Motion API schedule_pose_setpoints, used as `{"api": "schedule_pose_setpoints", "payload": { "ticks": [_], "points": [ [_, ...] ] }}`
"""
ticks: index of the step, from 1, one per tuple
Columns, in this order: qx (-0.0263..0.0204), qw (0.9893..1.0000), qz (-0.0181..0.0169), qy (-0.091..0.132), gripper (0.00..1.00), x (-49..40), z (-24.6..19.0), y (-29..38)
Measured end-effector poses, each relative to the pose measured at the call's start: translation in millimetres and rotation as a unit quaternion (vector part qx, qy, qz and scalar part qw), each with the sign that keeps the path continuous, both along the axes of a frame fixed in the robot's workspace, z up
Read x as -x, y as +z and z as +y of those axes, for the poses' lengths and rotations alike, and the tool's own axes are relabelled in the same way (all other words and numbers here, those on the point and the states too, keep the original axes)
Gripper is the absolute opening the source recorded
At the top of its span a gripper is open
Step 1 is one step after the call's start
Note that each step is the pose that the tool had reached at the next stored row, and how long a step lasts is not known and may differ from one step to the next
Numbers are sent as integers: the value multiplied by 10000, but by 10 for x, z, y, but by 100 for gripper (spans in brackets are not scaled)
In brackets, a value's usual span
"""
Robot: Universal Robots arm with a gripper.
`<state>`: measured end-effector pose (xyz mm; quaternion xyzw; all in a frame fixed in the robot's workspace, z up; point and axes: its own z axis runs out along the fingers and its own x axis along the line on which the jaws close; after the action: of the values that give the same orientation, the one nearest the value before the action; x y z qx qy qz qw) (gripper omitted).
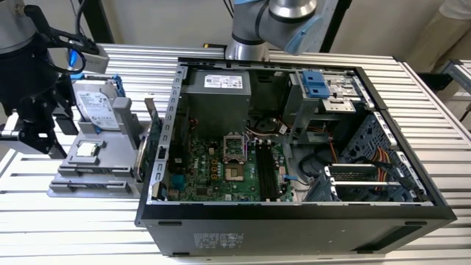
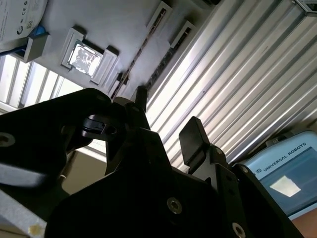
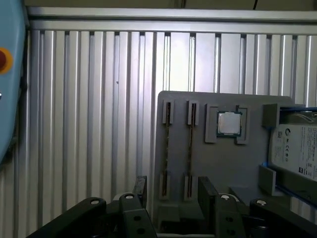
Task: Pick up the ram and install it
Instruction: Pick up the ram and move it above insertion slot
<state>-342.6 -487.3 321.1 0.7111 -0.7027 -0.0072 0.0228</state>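
Two thin ram sticks (image 3: 167, 144) stand on edge, side by side, in slotted posts of a grey holder tray (image 3: 198, 163). In the second wrist view the ram (image 2: 140, 51) shows as dark thin lines on the same tray. My gripper (image 3: 173, 191) is open above the near end of both sticks, one black finger (image 3: 140, 187) outside the tray's edge and the other beside the second stick. Nothing is between the fingers. In the exterior view the gripper (image 1: 44, 146) hangs at the far left, beside the tray (image 1: 88, 185).
A square silver CPU (image 3: 229, 123) and a hard drive (image 3: 297, 148) in a blue bracket share the tray. The open computer case (image 1: 294, 212) lies at the exterior view's right of the tray, with its motherboard's dark memory slots (image 1: 265, 172) exposed. The table is ribbed aluminium.
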Motion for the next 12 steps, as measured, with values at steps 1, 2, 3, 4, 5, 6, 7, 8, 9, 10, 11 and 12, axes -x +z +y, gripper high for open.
{"api": "schedule_pose_setpoints", "payload": {
  "ticks": [1, 2, 3, 4, 5, 6, 7, 8, 9, 10, 11, 12],
  "points": [
    [0, 10000, 0, 0, 100, 0, 0, -5],
    [-1, 10000, -2, 0, 100, 0, 0, -13],
    [0, 10000, 0, 0, 100, 0, 0, -17],
    [-1, 10000, -1, 0, 100, 0, 0, -24],
    [0, 10000, 0, 0, 100, 0, 0, -29],
    [0, 10000, 0, 0, 100, 1, 0, -36],
    [0, 10000, 0, 0, 100, 0, 0, -41],
    [0, 10000, 0, 0, 100, 1, 0, -48],
    [0, 10000, 0, 0, 100, 1, 0, -54],
    [2, 10000, 0, 0, 100, 1, 0, -59],
    [1, 10000, -1, 0, 100, 1, 0, -67],
    [2, 10000, 0, 0, 100, 1, 0, -72]
  ]
}}
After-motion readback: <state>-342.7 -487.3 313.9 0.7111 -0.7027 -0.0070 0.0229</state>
